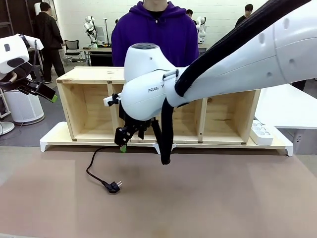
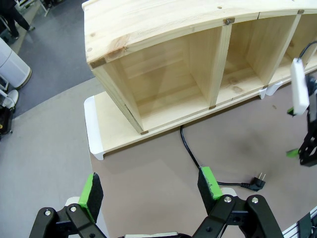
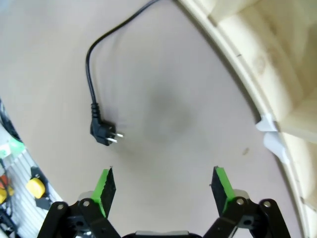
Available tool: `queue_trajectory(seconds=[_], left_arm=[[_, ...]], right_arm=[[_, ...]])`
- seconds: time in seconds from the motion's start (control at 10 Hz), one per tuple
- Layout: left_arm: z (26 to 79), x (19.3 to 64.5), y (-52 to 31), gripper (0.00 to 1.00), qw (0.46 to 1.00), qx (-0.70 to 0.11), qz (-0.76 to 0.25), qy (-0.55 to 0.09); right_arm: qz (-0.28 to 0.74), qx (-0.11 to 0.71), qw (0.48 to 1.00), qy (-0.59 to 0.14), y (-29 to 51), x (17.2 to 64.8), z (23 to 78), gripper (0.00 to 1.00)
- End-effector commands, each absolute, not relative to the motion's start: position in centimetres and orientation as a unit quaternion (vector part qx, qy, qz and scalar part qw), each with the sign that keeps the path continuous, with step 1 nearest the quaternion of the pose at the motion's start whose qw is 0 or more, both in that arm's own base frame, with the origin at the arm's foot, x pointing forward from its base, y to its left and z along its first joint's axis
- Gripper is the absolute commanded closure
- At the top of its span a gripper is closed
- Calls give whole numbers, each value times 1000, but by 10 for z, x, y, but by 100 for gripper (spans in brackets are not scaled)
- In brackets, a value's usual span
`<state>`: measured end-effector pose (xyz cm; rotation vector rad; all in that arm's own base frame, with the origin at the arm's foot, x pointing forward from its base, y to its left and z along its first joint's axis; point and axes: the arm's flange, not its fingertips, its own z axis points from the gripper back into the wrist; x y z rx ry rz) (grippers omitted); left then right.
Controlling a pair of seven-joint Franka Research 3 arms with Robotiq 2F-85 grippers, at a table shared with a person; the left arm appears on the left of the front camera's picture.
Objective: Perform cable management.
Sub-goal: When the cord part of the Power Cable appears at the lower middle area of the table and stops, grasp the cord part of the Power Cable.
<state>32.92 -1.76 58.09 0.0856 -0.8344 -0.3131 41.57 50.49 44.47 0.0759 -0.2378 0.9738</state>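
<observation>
Lying slack on the table (image 1: 223, 198) in the front view, the cable (image 1: 92, 163) is running from the shelf (image 1: 89, 74) base to its plug (image 1: 113, 186), its other end hiding under the shelf; tidying is seemingly not yet begun. Left wrist view: the left gripper (image 2: 150, 187) is standing jaws apart, empty, one pad covering some cord. Right wrist view: the right gripper (image 3: 163, 184) is hovering jaws apart, empty, short of the plug, with the cord running off the top edge.

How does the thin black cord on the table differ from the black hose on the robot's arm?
The cable is thin; the hose is far thicker. The cable lies curved on the table, ending in a plug; the hose runs along the right arm and hangs in a loop above the table. Both are black and flexible.
</observation>
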Motion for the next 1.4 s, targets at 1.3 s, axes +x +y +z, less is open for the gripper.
queue_trajectory(seconds=[1.3], left_arm=[[581, 329, -16, 0, 902, 42, -150, -404]], right_arm=[[506, 44, 860, -52, 551, 425, 416, 0]])
